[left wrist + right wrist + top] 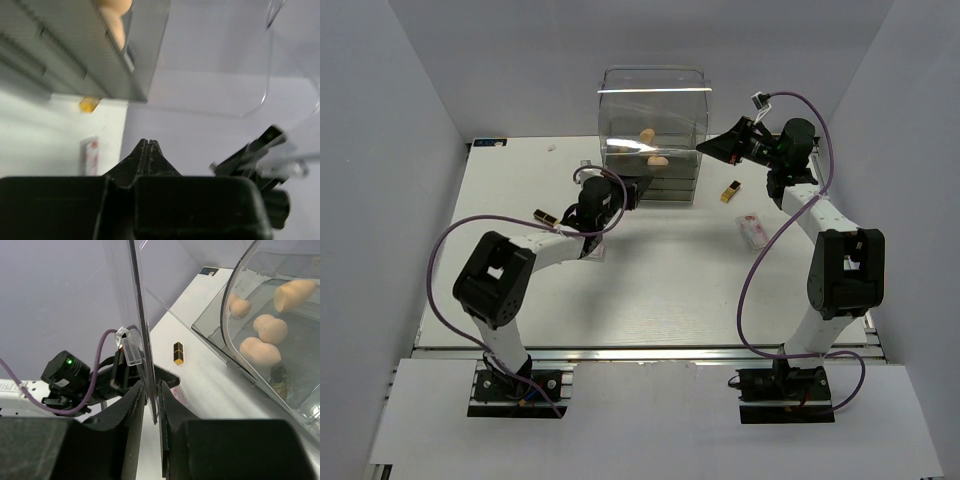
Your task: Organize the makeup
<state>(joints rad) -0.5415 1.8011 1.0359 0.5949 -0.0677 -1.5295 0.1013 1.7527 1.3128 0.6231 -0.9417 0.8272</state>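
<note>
We found four sponges (260,350) inside the box (620,110); a lipstick (730,191) and a packet (752,230) lay unsorted right of the box. The left gripper (148,150) was together, empty; the right gripper (151,387) clamped the box's clear panel (139,305).

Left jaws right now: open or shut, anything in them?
Shut and empty. In the left wrist view the left gripper has its jaws pressed together, nothing between them.

1. Just ahead of the left gripper (148,145), passage is open, with the drawer box (650,120) off to the side.
2. The right gripper (152,387) has its gap filled by a clear panel (139,315).
3. Behind both, bare table (650,290) is left, interrupted near the right one by a lipstick tube (729,191) and packet (752,230).
</note>
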